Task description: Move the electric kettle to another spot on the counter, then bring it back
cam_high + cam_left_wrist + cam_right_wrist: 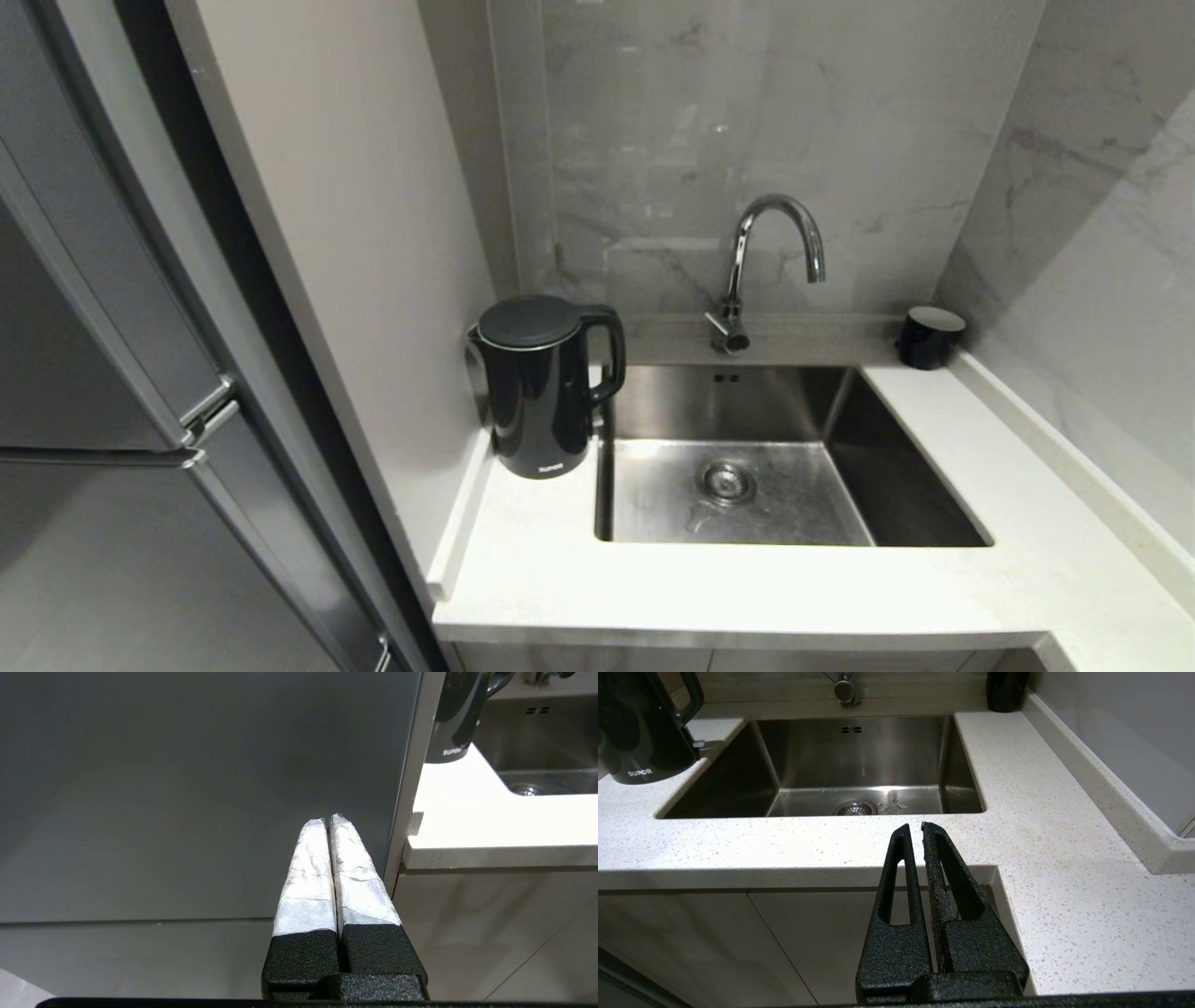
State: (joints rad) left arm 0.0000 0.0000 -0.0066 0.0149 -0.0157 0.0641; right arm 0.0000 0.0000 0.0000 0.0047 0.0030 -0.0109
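The white speckled counter (747,588) wraps around a steel sink (775,467) set into it. The electric kettle (541,387) stands at its back left corner, and a small black cup (927,338) at its back right corner.

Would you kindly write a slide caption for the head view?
Black electric kettle standing upright on the white counter, left of the steel sink; neither arm in view.

Electric kettle (541,387) on counter (709,588), left of sink (840,420) (cup (927,338) behind, right).
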